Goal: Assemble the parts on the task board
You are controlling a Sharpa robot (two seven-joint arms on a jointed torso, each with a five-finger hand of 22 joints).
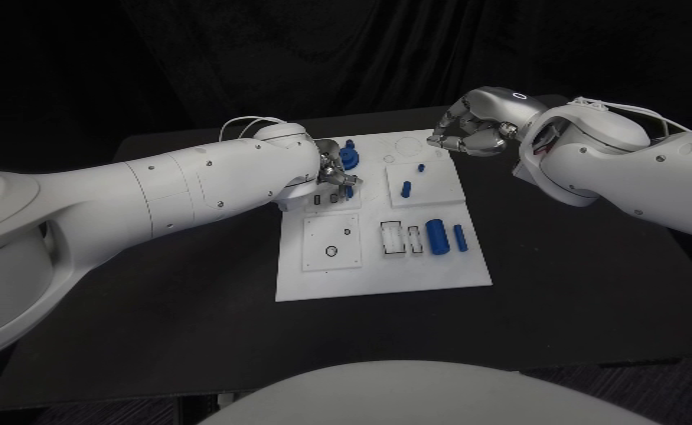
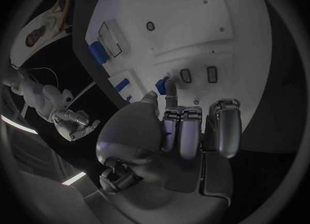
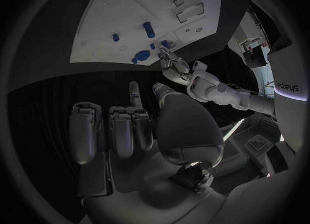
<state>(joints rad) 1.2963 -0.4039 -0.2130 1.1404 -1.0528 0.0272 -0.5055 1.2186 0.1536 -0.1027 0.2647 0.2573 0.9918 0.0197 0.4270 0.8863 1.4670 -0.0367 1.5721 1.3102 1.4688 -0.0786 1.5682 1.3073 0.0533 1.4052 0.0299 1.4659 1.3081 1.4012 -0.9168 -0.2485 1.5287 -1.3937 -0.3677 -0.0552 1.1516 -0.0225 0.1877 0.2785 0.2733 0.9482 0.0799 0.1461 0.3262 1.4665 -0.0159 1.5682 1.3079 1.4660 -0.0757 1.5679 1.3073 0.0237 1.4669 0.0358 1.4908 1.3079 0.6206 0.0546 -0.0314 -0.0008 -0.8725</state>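
The white task board (image 1: 440, 280) lies mid-table. My left hand (image 1: 335, 173) hangs over its far left part and reaches for a small blue part (image 2: 161, 84) with thumb and a fingertip, just above two small slots (image 2: 186, 75). A round blue part (image 1: 351, 153) stands right beside that hand. Small blue parts (image 1: 405, 188) sit mid-board, and blue cylinders (image 1: 436, 238) lie near the board's right edge. My right hand (image 1: 476, 131) hovers past the board's far right corner, its fingers curled in with nothing in them. The right wrist view shows the board (image 3: 129, 12) and the left hand (image 3: 171, 61) beyond the curled fingers (image 3: 123, 131).
Around the board, the black table (image 1: 188, 285) is bare on the near left and the right. The board's near left square panel (image 1: 330, 241) has small holes. A dark curtain hangs behind the table.
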